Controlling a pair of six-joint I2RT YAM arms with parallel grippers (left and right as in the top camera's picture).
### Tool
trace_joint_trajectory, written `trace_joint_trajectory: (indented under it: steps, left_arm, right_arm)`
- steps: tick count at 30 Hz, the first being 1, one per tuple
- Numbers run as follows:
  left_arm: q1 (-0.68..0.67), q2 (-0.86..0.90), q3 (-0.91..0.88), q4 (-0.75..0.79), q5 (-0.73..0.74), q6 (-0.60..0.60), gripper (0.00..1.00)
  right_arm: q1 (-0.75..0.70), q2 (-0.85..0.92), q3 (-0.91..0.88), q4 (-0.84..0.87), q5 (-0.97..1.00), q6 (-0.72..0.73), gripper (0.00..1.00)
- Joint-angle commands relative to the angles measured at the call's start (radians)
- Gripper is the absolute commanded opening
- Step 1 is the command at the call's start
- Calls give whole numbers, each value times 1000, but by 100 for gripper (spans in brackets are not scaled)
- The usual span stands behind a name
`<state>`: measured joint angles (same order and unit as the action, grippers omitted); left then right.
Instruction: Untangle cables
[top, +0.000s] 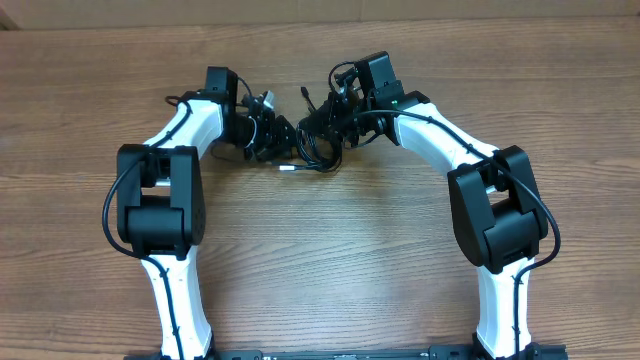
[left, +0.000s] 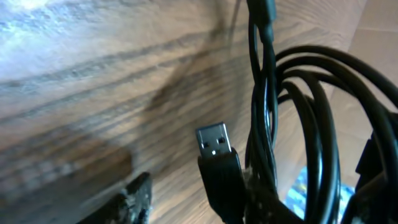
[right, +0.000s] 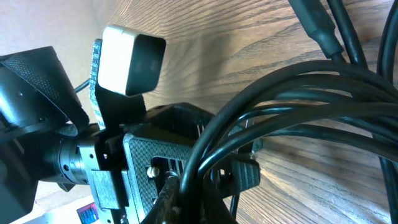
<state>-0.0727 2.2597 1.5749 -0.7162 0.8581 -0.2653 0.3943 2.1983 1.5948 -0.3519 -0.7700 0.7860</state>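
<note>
Currently: right gripper (top: 323, 128) clenched on the cables (top: 318, 155); loops run out from its fingers toward the left gripper (top: 272, 135), whose grip I cannot tell. Free plug (left: 214, 142) lies just beside the left fingers (left: 135, 198), pointing away.

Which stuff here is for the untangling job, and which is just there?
For the job:
- black cables
- USB plug on one cable end

Just there:
- wooden table
- thick wires fixed on the robot arms
</note>
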Motion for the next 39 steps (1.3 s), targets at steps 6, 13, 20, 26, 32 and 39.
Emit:
trace_joint_trajectory:
  steps: [6,13,20,26,32,39]
  left_arm:
    - [-38,11,-9,-2,35,-13,33]
    - [-38,11,-9,-11,44,-11,20]
    - [-38,11,-9,-59,44,-11,4]
    - [-36,11,-9,-92,25,-4,4]
    - [-36,11,-9,-122,-32,-5,4]
    - [-31,11,-9,-148,-66,-5,4]
  right_arm:
    - [-3,-51,9,9,-21,3,4]
    - [-3,-51,9,9,-21,3,4]
    - [-3,-51,9,4,-16,-1,4]
    - [19,-51,9,-46,111,-1,4]
    - [89,-45,9,-89,328,-1,4]
    - [172,-44,9,-157,605,-1,4]
